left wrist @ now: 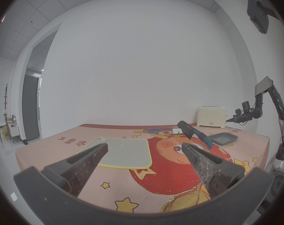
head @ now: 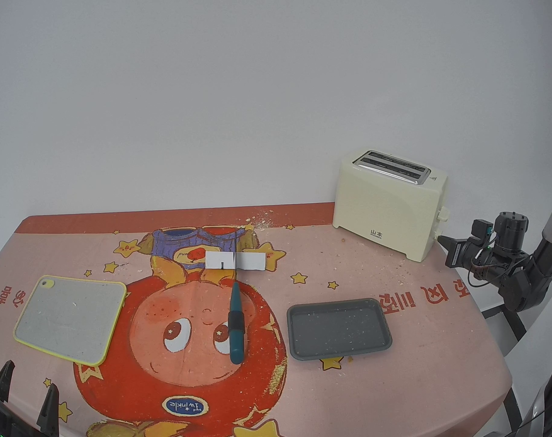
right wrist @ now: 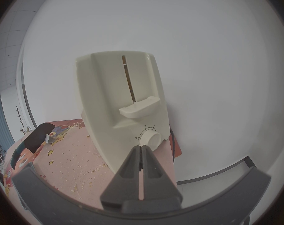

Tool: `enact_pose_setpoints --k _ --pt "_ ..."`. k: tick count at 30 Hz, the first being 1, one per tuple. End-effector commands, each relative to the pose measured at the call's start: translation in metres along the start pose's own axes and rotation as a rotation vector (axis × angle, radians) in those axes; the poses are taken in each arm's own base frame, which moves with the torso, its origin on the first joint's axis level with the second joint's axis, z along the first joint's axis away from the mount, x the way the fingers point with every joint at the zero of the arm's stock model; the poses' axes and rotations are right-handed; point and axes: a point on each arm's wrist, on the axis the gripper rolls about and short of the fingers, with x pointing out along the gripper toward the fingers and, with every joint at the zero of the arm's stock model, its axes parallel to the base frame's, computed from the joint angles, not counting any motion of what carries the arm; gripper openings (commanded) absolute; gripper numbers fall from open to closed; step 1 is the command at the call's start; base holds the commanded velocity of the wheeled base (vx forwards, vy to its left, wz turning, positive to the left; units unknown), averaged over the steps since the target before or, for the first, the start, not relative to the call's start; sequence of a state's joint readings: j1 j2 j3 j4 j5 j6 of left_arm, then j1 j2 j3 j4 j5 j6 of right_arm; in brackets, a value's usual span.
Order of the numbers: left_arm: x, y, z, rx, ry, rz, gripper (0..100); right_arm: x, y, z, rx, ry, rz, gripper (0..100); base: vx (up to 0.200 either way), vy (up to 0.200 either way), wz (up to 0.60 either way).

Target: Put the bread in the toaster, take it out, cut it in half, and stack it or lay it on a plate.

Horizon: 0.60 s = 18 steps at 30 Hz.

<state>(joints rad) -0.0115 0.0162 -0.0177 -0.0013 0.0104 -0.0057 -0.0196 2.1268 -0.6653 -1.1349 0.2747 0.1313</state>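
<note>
Just in front of the right pincer (right wrist: 141,149) stands the cream toaster (right wrist: 117,91), on the far right part of the table. This pincer hangs at the table's right edge, facing the toaster's narrow end, and its two fingers are pressed together with nothing between them. Its tips point at the round dial (right wrist: 151,138) and are very near to it; whether they touch it, I cannot tell. Above the tips, on the same end, is the lever (right wrist: 138,107), with its slot showing over it. What is inside the two top slots cannot be seen.

The left pincer (head: 26,389) is at the near left corner of the table, well apart from the right one, with its fingers spread wide. Near it, just ahead, the grey cutting board (head: 69,317) with a yellow-green border lies flat on the tablecloth (head: 409,365). Farther off, toward the right pincer, is the knife (head: 235,326), its teal handle toward the robot. The knife's blade stands in a small white holder (head: 234,260). Between the knife and the right pincer lies the grey tray (head: 300,335), near the toaster but apart from it, with pale crumbs in it.
</note>
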Motion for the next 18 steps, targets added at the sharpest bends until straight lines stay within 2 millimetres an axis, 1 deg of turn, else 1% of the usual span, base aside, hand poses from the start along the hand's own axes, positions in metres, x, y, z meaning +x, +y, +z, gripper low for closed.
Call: enact_pose_setpoints --k 1,5,14,18 --pt "0.0009 0.0000 -0.0050 0.000 0.012 0.000 100 0.0018 0.0007 0.0014 0.007 -0.005 0.003 0 0.000 0.000 0.00" --pt "0.0009 0.0000 -0.0050 0.000 0.012 0.000 100 0.0031 0.0011 0.0029 0.016 -0.012 0.006 0 0.000 0.000 0.00" --pt "0.0009 0.0000 -0.0050 0.000 0.012 0.001 100 0.0070 -0.0015 -0.0033 0.021 0.006 0.000 0 0.000 0.000 0.00" --pt "0.0009 0.0000 -0.0050 0.000 0.012 0.001 100 0.0084 -0.0030 -0.0027 0.022 0.003 -0.004 0 0.000 0.000 0.00"
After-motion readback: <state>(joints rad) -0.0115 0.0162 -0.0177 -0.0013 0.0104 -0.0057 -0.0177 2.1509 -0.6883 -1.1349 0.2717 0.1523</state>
